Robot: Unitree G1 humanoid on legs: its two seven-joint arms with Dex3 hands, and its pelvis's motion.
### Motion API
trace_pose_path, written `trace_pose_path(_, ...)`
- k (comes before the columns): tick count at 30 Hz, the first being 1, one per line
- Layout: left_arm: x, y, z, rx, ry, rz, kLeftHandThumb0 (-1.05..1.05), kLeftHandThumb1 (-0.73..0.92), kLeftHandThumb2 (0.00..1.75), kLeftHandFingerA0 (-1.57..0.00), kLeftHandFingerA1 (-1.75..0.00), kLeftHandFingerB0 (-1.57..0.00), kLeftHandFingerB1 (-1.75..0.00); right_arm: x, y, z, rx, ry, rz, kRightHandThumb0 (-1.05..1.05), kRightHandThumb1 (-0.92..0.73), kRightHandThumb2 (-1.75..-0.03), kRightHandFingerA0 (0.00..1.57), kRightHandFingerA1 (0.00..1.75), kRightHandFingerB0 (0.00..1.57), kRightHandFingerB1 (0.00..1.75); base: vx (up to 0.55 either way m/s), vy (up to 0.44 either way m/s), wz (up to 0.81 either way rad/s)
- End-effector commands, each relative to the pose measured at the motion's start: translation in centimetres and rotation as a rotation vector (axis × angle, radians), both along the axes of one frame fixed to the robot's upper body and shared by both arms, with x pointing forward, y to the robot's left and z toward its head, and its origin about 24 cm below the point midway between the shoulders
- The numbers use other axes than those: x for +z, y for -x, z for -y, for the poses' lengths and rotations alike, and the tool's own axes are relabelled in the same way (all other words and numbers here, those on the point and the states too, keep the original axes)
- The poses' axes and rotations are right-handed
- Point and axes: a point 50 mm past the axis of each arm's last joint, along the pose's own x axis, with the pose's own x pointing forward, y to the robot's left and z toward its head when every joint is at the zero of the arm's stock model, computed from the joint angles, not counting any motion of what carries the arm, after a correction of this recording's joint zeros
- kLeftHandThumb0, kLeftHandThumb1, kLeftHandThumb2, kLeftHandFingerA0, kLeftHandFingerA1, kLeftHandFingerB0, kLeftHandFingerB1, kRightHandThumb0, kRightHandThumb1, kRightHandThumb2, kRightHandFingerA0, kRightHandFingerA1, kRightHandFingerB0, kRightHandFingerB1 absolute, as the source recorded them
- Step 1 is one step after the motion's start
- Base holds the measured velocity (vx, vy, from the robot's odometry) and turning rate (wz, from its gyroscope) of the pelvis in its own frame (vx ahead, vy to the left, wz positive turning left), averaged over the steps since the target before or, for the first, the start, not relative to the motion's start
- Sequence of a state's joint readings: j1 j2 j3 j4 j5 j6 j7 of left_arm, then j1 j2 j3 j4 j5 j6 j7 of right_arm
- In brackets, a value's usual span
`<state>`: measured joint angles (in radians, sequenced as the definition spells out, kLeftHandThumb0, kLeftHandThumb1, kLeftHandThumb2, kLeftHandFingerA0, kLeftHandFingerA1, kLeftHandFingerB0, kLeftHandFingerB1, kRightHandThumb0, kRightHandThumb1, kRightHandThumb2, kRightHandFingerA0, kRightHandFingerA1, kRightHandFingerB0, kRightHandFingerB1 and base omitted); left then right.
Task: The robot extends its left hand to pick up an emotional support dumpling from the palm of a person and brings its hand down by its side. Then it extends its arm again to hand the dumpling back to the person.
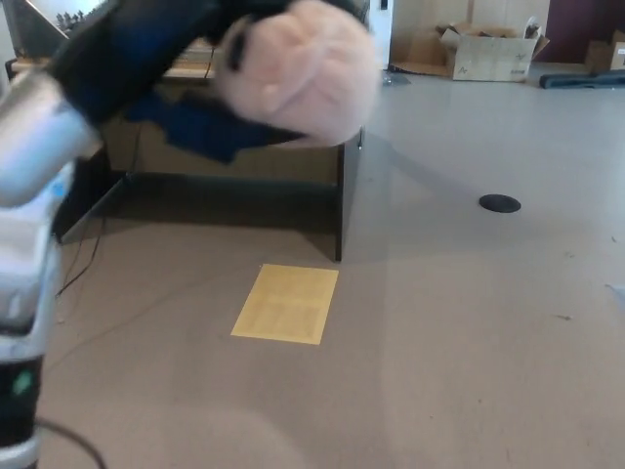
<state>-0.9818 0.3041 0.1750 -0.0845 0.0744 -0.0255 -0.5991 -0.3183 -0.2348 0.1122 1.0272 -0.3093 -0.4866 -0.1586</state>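
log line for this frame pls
phase: dumpling taken, arm moving | left hand: shut on dumpling, raised near camera, blurred | right hand: not in view | person's hand: not in view

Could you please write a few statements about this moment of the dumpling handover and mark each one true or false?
1. The left hand holds the dumpling. True.
2. A person's palm is stretched out beneath the dumpling. False: no person shows in the head view.
3. A yellow sheet lies on the floor. True.
4. The dumpling rests on the floor beside the sheet. False: it is held up near the top of the picture.
5. A cardboard box stands in the far background. True.
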Motion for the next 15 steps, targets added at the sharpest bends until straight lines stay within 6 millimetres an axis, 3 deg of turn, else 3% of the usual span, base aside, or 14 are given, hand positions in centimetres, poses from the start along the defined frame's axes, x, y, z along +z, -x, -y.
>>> trace_pose_path(1, -9.8, 0.2, -7.3, -0.096, 0.573, -0.532, -0.10, 0.84, 0.68, -1.04, -1.35, -0.88, -0.91, -0.6, 1.1, 0.8, -0.012, 0.015, -0.028, -0.27, -0.64, -0.59, 0.83, 0.60, 0.68, 0.50, 0.00, 0.000, 0.00)
trace_pose_path(2, -9.8, 0.3, -7.3, -0.097, 0.574, -0.533, -0.10, 0.84, 0.68, -1.04, -1.35, -0.88, -0.91, -0.6, 1.1, 0.8, -0.012, 0.015, -0.028, -0.27, -0.64, -0.59, 0.83, 0.60, 0.68, 0.50, 0.00, 0.000, 0.00)
trace_pose_path(3, -13.2, 0.4, -8.5, -0.075, 0.669, -0.649, -0.07, 0.87, 0.69, -0.95, -1.40, -0.84, -1.04, -0.5, 0.8, 0.8, -0.014, 0.017, -0.028, -0.27, -0.64, -0.59, 0.79, 0.55, 0.67, 0.48, 0.00, 0.000, 0.00)
trace_pose_path(4, -17.4, 1.1, -9.9, -0.040, 0.792, -0.786, -0.07, 0.87, 0.69, -0.95, -1.40, -0.84, -1.04, -0.3, 0.4, 0.8, -0.016, 0.019, -0.028, -0.27, -0.64, -0.59, 0.79, 0.55, 0.67, 0.48, 0.00, 0.000, 0.00)
trace_pose_path(5, -19.4, 1.5, -10.5, -0.026, 0.840, -0.846, -0.08, 0.89, 0.70, -0.98, -1.38, -0.82, -1.05, 0.0, 0.0, 0.9, -0.023, 0.021, -0.022, -0.26, -0.63, -0.59, 0.80, 0.55, 0.67, 0.48, 0.00, 0.000, 0.00)
trace_pose_path(8, -20.8, 2.1, -11.0, -0.009, 0.862, -0.899, -0.09, 0.88, 0.71, -0.96, -1.38, -0.82, -1.04, -0.2, 0.3, 0.9, -0.030, 0.017, -0.021, -0.26, -0.63, -0.58, 0.81, 0.56, 0.68, 0.48, 0.00, 0.000, 0.00)
trace_pose_path(11, -25.0, 3.8, -12.6, -0.006, 0.976, -1.036, -0.06, 0.86, 0.71, -0.93, -1.24, -0.82, -0.97, -0.7, 1.2, 1.2, -0.053, 0.008, -0.017, -0.26, -0.63, -0.59, 0.81, 0.60, 0.68, 0.49, 0.00, 0.000, 0.00)
trace_pose_path(12, -26.0, 4.3, -13.1, 0.035, 0.973, -1.044, -0.05, 0.86, 0.73, -0.90, -1.32, -0.82, -1.01, -0.9, 1.5, 1.1, -0.060, 0.006, -0.019, -0.26, -0.63, -0.58, 0.80, 0.57, 0.67, 0.49, 0.00, 0.000, 0.00)
trace_pose_path(15, -26.3, 4.6, -13.3, 0.047, 0.972, -1.050, -0.05, 0.86, 0.73, -0.90, -1.32, -0.82, -1.01, -1.0, 1.6, 1.1, -0.063, 0.005, -0.020, -0.26, -0.63, -0.58, 0.80, 0.57, 0.67, 0.49, 0.00, 0.000, 0.00)
